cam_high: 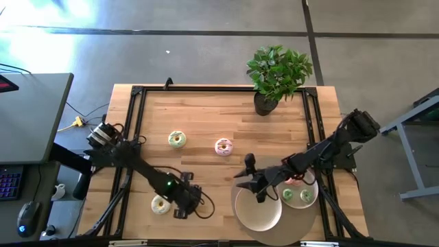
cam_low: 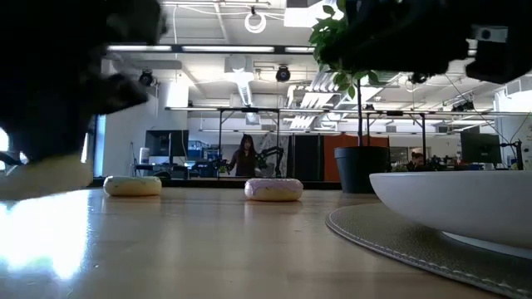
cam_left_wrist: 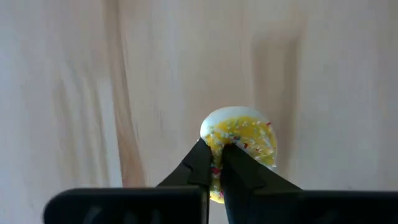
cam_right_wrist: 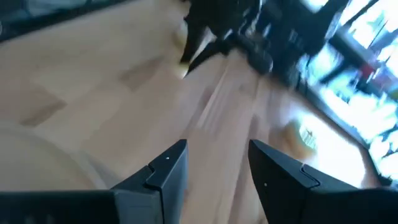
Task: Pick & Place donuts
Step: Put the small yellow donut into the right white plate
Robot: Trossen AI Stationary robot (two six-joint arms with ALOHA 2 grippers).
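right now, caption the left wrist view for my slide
Left tool shut above a yellow-iced toy donut with sprinkles resting on the light wooden table.

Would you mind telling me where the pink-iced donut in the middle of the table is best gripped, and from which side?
Grip the pink-iced donut across its ring from straight above, one finger in the hole and one outside, or both fingers spanning the outer edge. It lies flat on the table with open wood all round, and its low, rounded side, seen in the low view, offers little to a sideways approach.

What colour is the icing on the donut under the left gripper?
Yellow icing with coloured sprinkles on the donut, clearest in the left wrist view.
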